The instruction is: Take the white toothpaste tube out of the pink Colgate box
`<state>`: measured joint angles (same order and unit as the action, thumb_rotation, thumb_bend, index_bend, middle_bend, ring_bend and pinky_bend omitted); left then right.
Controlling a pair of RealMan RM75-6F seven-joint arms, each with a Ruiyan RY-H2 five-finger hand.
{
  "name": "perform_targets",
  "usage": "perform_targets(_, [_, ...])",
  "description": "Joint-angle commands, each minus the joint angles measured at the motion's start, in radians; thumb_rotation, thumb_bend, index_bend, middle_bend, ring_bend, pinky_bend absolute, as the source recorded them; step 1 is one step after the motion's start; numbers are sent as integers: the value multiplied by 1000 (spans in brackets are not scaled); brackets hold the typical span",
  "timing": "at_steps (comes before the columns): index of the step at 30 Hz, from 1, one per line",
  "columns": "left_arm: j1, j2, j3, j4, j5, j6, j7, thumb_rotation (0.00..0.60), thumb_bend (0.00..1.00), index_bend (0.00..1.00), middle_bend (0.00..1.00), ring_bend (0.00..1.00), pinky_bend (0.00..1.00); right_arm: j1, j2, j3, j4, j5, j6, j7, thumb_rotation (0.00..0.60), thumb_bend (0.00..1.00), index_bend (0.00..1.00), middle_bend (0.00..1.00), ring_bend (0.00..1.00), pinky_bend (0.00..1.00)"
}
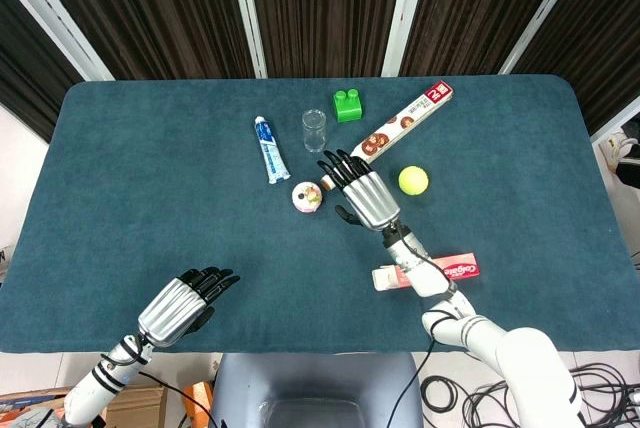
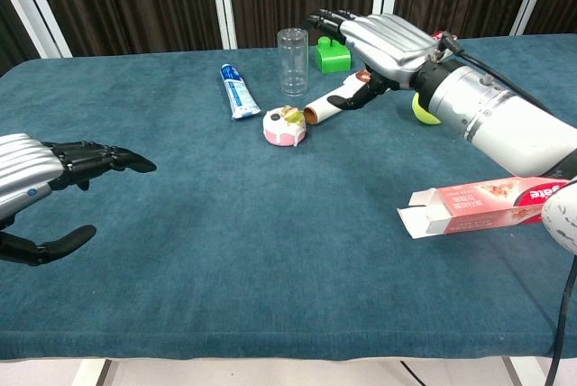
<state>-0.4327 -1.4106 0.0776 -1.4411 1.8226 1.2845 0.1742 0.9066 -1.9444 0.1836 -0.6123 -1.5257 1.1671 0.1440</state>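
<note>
blue cloth bears the freed toothpaste tube (image 1: 271,149), pink box (image 2: 487,204) empty; right hand (image 1: 360,191), fingers spread, should retract high, clearing the glass (image 1: 314,130).

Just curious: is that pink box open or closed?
Open. In the chest view the pink Colgate box lies flat with its left end flap folded out, showing a hollow end.

Dark curtains (image 1: 320,3) with white posts behind a teal-clothed table (image 1: 130,178)

Left hand (image 1: 182,305) hovers low at the near left, palm down, fingers spread and empty. Right hand (image 1: 360,191), arm extended forward, hovers mid-table with fingers straight, apart, holding nothing.
</note>
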Motion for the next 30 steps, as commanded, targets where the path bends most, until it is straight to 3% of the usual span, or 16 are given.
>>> perform_targets(1, [0,-2,3,-2,-2,-3,6,600,457,182,192,210,406,-1,1,-3,0,1,-4,-3,600,221,118,50,54,217])
perform_targets(21, [25,49,25,-16,-45,3,11,600,457,182,193,210,407,-43,38,-42,-35,-10,30,-66,600,221,117,50,54,217])
perform_targets(24, [50,82,27,-31,-96,-9,48,600,457,182,192,210,409,-75,83,-43,-121,-9,68,-71,600,220,115,50,63,217])
perform_targets(30, [113,127,-15,-60,-204,52,59,600,457,182,193,210,412,-176,263,-82,-432,-15,129,-200,600,221,111,57,73,217])
